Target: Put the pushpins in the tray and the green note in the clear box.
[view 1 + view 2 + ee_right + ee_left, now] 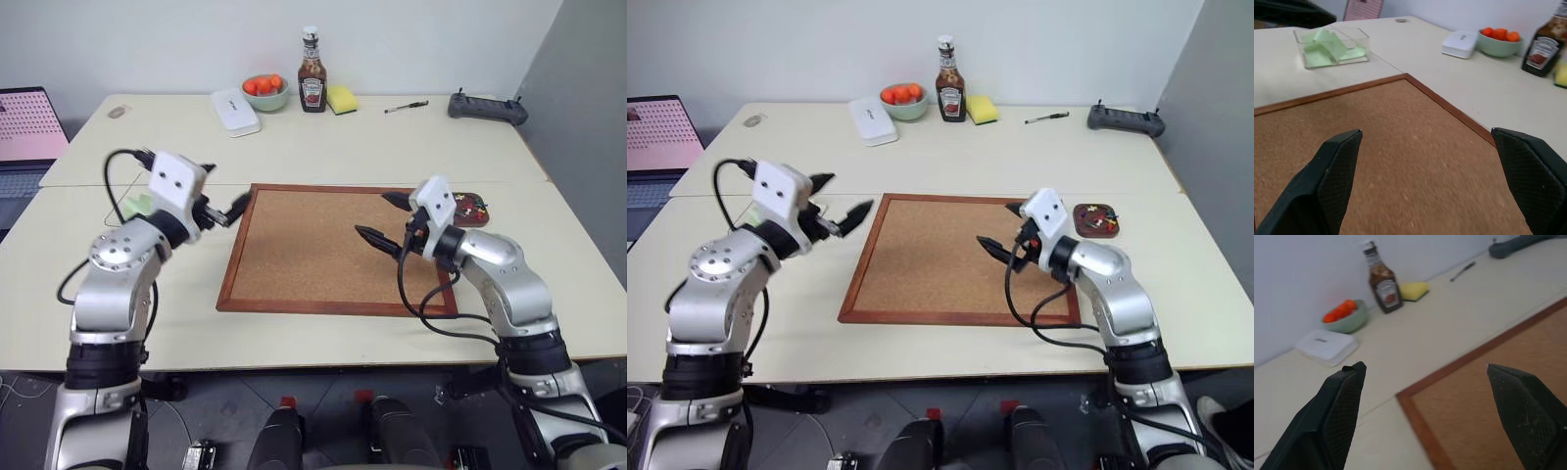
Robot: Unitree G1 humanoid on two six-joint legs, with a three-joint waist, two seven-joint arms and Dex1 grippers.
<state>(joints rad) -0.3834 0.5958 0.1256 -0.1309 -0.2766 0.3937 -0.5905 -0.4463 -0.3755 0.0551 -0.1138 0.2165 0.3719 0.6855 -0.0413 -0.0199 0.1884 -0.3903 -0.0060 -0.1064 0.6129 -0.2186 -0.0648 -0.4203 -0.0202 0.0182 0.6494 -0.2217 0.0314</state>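
Observation:
The clear box (pixel 1364 41) stands on the table to the left of the cork board, and the pale green note (pixel 1327 47) lies folded inside it. In the eye views my left arm hides most of that box. My left gripper (pixel 841 199) is open and empty, hovering by the board's left edge. The small dark brown tray (pixel 487 213) sits at the board's right edge with the pushpins (pixel 1099 216), red and green heads, inside it. Just left of the tray, over the board, my right gripper (pixel 386 219) is open with nothing between its fingers.
The wood-framed cork board (pixel 323 250) lies bare in the middle of the table. Along the far edge stand a white flat case (pixel 235 111), a bowl of orange fruit (pixel 265 92), a sauce bottle (pixel 312 72), a yellow sponge (pixel 342 99), a pen (pixel 406 107) and a controller (pixel 487 108). A laptop (pixel 29 132) is at far left.

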